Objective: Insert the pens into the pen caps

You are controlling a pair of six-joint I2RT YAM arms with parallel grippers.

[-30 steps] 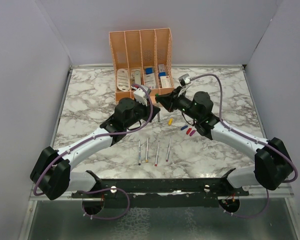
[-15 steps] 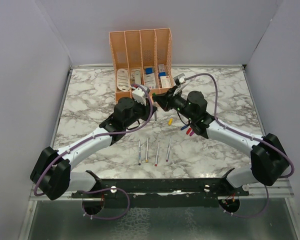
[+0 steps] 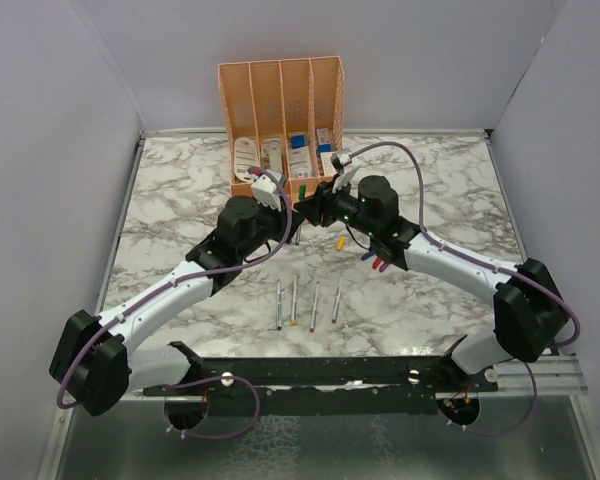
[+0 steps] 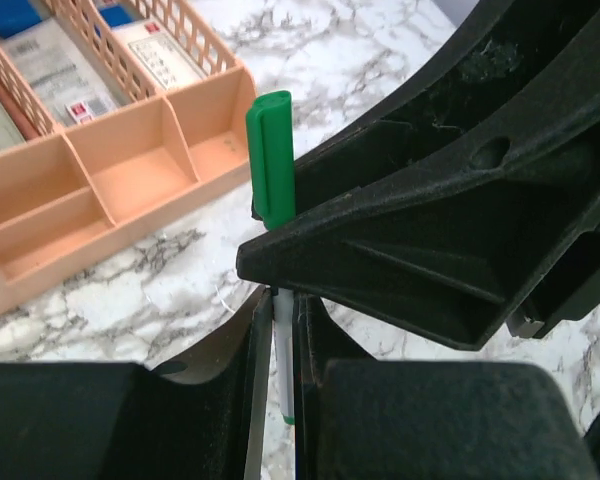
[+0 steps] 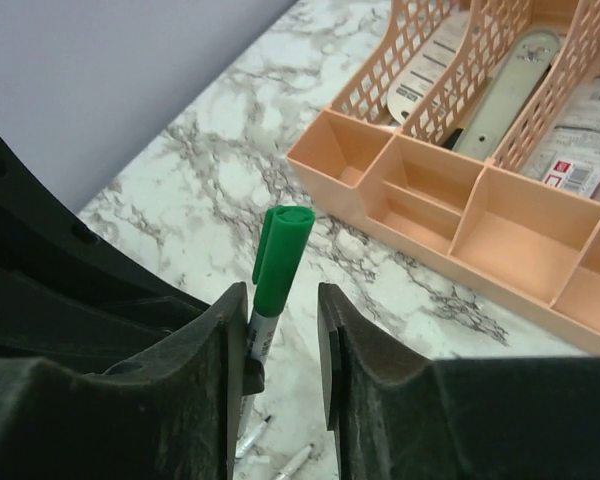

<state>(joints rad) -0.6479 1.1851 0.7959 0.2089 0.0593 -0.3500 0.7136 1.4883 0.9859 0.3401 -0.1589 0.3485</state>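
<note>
Where the two arms meet, just in front of the organiser on the marble-patterned bench point(image 3: 180, 190), the left hand point(image 4: 283, 335) is closed tight on the green pen point(image 4: 283, 375), a thin grey-white plastic stick held upright by its lower barrel. On its upper end sits the green cap point(image 4: 271, 160), a short bullet-shaped plastic sleeve with a clip. It looks pushed on, though how fully cannot be told. The right hand point(image 5: 285, 310) stands around the cap with its fingers parted. There is a clear gap on one side, so it grips nothing.

Nearer the front edge, around the middle, four more grey-white stick pens point(image 3: 313, 303) lie side by side. To their right lie the loose caps point(image 3: 377, 264), tiny yellow, blue, red and magenta plastic bullets, close together. The peach lattice-walled plastic organiser point(image 3: 280, 110) stands at the back edge.

Pen and cap are probably very light and stiff, and smooth enough to twist or slide under a loose pinch. A pen is best taken mid-barrel, square across, leaving the tip free. A cap is best pinched on its flat sides, clear of the mouth, and pushed straight along the pen's axis.
</note>
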